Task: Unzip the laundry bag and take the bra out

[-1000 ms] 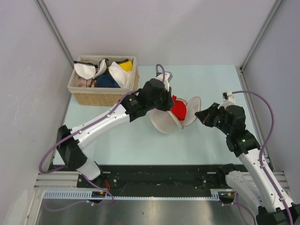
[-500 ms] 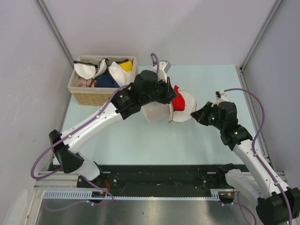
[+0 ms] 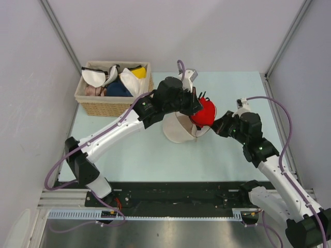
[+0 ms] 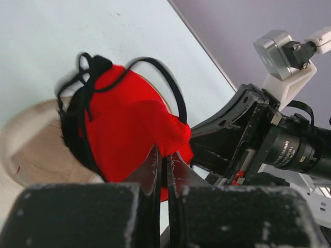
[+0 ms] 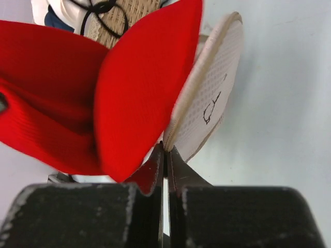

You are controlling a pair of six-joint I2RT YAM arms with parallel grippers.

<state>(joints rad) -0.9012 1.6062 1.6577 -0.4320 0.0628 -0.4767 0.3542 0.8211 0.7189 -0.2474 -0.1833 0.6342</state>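
Observation:
The laundry bag [image 3: 177, 130] lies unzipped mid-table, a cream-white round pouch with its lid [image 5: 213, 95] swung up; a small dark drawing shows on the lid. The red bra [image 3: 205, 111] stands mostly out of the bag's mouth, its dark straps [image 4: 83, 98] looped to one side. My left gripper [image 3: 195, 109] is shut on the bra's edge [image 4: 170, 142], seen close in the left wrist view [image 4: 166, 153]. My right gripper [image 3: 213, 125] is shut on the zipper rim of the lid [image 5: 166, 146]. The bra [image 5: 139, 88] fills the left of the right wrist view.
A wicker basket [image 3: 111, 107] with white, yellow and dark blue bras stands at the back left, close to my left arm. Pale walls with metal posts close in both sides. The two grippers are a hand's width apart over the bag.
My left gripper has swung right and lifted the red bra further out of the bag. The bag has shifted slightly. My right gripper has kept its hold on the rim.

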